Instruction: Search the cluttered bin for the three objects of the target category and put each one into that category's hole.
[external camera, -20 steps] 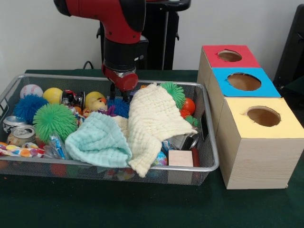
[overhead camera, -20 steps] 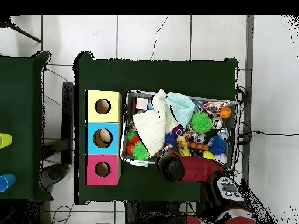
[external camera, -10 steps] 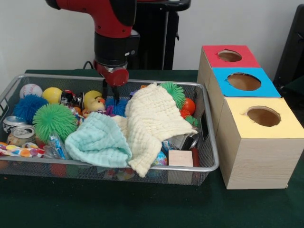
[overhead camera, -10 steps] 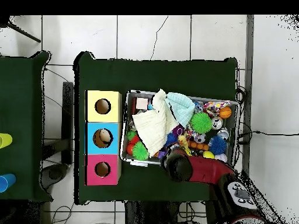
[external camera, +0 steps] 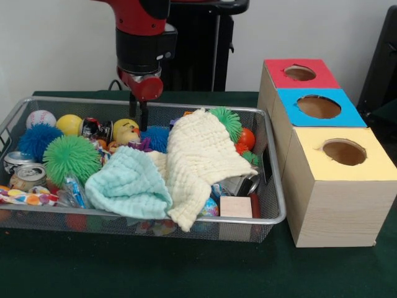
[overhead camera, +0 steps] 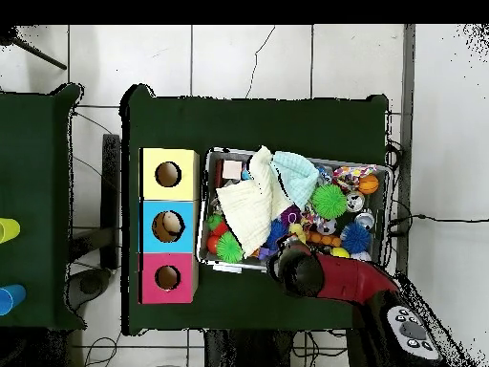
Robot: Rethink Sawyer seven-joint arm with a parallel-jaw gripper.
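**Front view: claw hangs over the bin's far edge, empty**

Front view shows the wire mesh bin (external camera: 273, 205) on the green counter (external camera: 186, 273), packed with clutter. A cream cloth (external camera: 201, 155) and a pale mint cloth (external camera: 127, 183) lie across the middle, touching each other and covering part of what is beneath. Left of them sit a green spiky ball (external camera: 71, 156), a blue spiky ball (external camera: 37, 138), a yellow ball (external camera: 69, 124), a white baseball (external camera: 40, 117) and two cans (external camera: 28, 176) at the bin's left end. A yellow rubber duck (external camera: 126, 131) lies beside another blue spiky ball (external camera: 155, 138). Right of the cream cloth a second green spiky ball (external camera: 226, 120) and an orange ball (external camera: 246, 138) show, and a wooden block (external camera: 236, 207) rests against the near wall.

The claw (external camera: 138, 115) hangs just above the duck at the bin's far side, its two dark fingers fully open, pinching nothing.

Beside the bin stands the sorting box, with a red hole (external camera: 299, 72) farthest, a blue hole (external camera: 318, 106) in the middle and a yellow hole (external camera: 344, 151) nearest. From overhead, something rounded lies inside the blue hole (overhead camera: 169, 226); I cannot tell what it is.
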